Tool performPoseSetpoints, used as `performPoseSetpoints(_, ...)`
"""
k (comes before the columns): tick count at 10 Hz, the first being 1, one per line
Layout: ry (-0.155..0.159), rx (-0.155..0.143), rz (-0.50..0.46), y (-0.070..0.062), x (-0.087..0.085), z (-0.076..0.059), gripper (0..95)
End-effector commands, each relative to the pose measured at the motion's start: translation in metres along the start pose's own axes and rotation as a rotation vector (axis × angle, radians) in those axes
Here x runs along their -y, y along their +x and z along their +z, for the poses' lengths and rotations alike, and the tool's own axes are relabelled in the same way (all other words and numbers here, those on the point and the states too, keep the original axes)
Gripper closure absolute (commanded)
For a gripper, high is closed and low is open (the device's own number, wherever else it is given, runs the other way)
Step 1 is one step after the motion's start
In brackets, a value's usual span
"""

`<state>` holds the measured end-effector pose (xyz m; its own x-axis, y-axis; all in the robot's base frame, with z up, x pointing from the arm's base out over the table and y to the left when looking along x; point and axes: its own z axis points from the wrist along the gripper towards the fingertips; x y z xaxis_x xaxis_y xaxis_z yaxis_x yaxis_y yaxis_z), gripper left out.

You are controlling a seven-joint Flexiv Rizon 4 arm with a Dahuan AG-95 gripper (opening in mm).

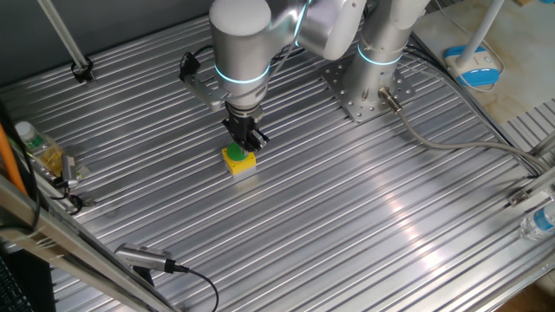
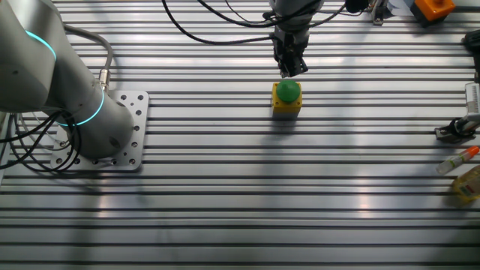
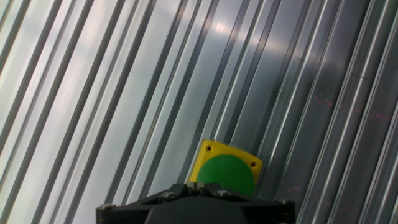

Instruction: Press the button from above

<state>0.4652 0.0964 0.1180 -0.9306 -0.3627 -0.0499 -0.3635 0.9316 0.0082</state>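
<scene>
The button (image 1: 237, 157) is a round green cap on a small yellow box. It stands upright on the ribbed metal surface (image 1: 364, 217), left of centre in one fixed view and in the upper middle of the other fixed view (image 2: 287, 93).

The claw (image 1: 249, 139) points down at the surface. In one fixed view its tips sit at the upper right edge of the button. In the other fixed view the claw (image 2: 292, 70) sits directly above the green cap in the frame. Contact between tips and cap cannot be confirmed from either view.

In the hand view the dark claw body (image 3: 199, 198) fills the bottom edge of the frame. The button (image 3: 225, 169) appears just above it, lower centre, with the yellow box corner and two small screws visible. The lower part of the cap is hidden behind the claw body.

Claw state: closed. The fingertips read as one dark mass in all three views, and no gap between them is resolved.

The arm base (image 2: 105, 139) is bolted to a perforated plate (image 2: 133, 127) at the left of the other fixed view, well apart from the button. Black cables (image 2: 202, 16) run along the top of that frame.
</scene>
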Motion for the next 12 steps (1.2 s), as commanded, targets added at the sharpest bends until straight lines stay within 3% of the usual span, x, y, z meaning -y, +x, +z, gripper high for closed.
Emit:
performPoseSetpoints(1,-0.010,-0.001,0.001,0.000,0.002,-0.001,95.0)
performPoseSetpoints(3,-0.022,0.011,-0.007,0.003,0.008,0.004,95.0)
performPoseSetpoints(6,-0.023,0.011,-0.013,0.006,0.010,0.005,95.0)
performPoseSetpoints(12,-0.024,0.015,-0.013,0.005,0.011,0.019,95.0)
